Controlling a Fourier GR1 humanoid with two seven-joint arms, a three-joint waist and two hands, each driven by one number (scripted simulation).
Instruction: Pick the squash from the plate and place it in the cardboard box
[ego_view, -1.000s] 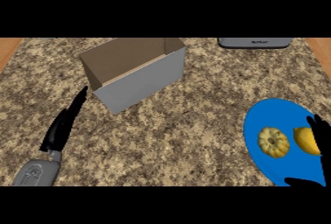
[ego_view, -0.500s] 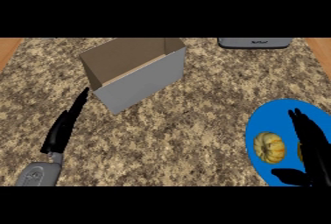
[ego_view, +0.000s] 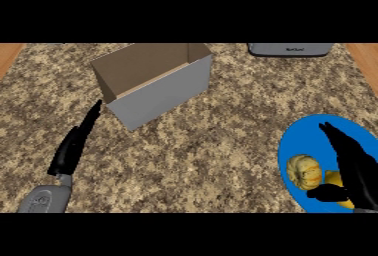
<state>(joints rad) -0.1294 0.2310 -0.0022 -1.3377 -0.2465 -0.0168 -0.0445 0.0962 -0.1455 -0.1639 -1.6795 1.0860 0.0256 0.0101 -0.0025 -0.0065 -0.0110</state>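
right hand (ego_view: 353, 167) open over squash (ego_view: 306, 171) on plate (ego_view: 306, 135).

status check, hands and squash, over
Right hand open over the blue plate, beside the squash. Left hand open, resting at left. Cardboard box open, path unobstructed.

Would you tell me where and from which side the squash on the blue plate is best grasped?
Probably around its rounded body, from above and the right. The squash lies on the blue plate, its left side bare; the right hand hovers over its right side, fingers straight, thumb beside it, so curling round its width looks simplest.
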